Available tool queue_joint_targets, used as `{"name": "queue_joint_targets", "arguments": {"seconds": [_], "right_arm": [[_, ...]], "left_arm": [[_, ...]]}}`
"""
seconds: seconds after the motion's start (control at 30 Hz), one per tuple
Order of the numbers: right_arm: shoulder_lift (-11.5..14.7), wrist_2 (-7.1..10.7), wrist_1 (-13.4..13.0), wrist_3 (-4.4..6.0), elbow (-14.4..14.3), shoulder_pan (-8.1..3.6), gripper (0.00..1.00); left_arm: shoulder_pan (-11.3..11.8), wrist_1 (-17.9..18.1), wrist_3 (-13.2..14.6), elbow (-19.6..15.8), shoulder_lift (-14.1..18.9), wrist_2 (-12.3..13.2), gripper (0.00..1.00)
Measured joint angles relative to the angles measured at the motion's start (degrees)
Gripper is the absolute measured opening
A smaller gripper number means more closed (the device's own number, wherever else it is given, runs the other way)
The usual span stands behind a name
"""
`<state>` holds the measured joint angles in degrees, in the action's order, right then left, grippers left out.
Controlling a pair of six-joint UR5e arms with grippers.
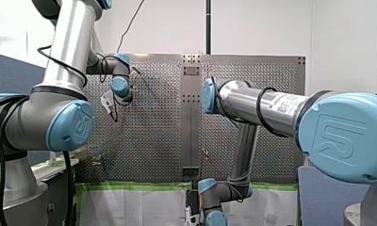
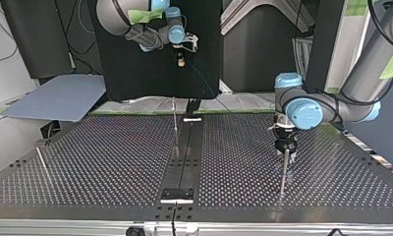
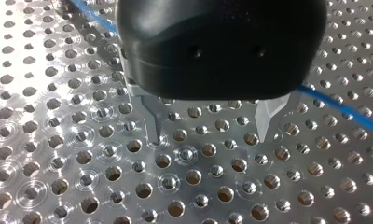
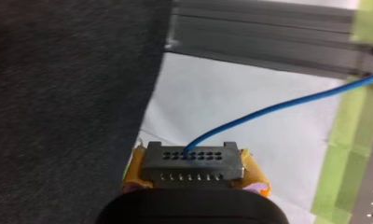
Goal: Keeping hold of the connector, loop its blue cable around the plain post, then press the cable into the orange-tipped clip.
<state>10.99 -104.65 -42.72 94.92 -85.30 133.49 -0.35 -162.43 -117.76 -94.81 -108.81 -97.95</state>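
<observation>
My right gripper (image 4: 194, 173) is clamped on the grey connector (image 4: 191, 158), its yellow pads (image 4: 134, 169) pressed to the connector's two ends. That hold leaves the pin face clear, so the blue cable (image 4: 278, 107) leaves it freely and sweeps off ahead and to one side. In the top view this gripper hangs high by the far edge of the perforated table (image 2: 111, 162), well apart from its surface; I judge the height gives the cable room to be swung round a post.

My left gripper (image 3: 212, 135) has its metal fingers apart with nothing between them, tips just above the holes; the cable runs behind it, close to the surface, so it seems placed to guide the cable rather than carry it.

In the top view a thin post (image 2: 283, 174) stands just beside that gripper, and a second post (image 2: 175, 123) near the centre strip. Which is plain and which is the orange-tipped clip is too small to tell, though the second post may have a reddish top.

No tray or bin shows; the clip is the only holder, and I see no cable in it; the looping is not yet done.
</observation>
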Motion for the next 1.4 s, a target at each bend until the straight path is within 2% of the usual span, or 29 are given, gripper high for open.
{"name": "queue_joint_targets", "arguments": {"seconds": [0.13, 0.4, 0.73, 0.83, 0.97, 1.07, 1.23, 1.4], "right_arm": [[0.85, -0.13, -1.9, -0.01, -1.81, -0.06, 0.0], [5.05, -1.98, -6.21, 0.18, -6.23, 0.14, 0.0], [10.51, -3.7, -5.83, 0.24, -11.7, 0.87, 0.0], [12.28, -4.07, -7.05, 0.59, -13.47, 0.53, 0.0], [15.0, -3.99, -9.56, 2.44, -16.18, -0.41, 0.0], [16.79, -4.08, -10.43, 3.05, -17.97, -1.19, 0.0], [19.8, -4.12, -11.07, 3.17, -20.98, -2.12, 0.0], [22.93, -4.16, -12.12, 2.75, -24.11, -2.89, 0.0]], "left_arm": [[0.0, 0.0, 0.0, 0.0, 0.01, 0.0, 1.0], [0.0, 0.0, -0.01, 0.0, 0.0, 0.0, 1.0], [-0.03, 0.0, -0.01, -0.01, 0.01, 0.07, 1.0], [-0.03, 0.0, 0.0, -0.01, 0.01, 0.08, 1.0], [-0.12, 0.0, -0.01, 0.0, 0.0, 0.13, 1.0], [-0.28, -0.04, -0.01, 0.0, 0.01, 0.16, 1.0], [-0.63, -0.43, 0.15, 0.0, 0.02, 0.17, 1.0], [-0.86, -0.59, 0.24, 0.0, 0.01, 0.15, 1.0]]}}
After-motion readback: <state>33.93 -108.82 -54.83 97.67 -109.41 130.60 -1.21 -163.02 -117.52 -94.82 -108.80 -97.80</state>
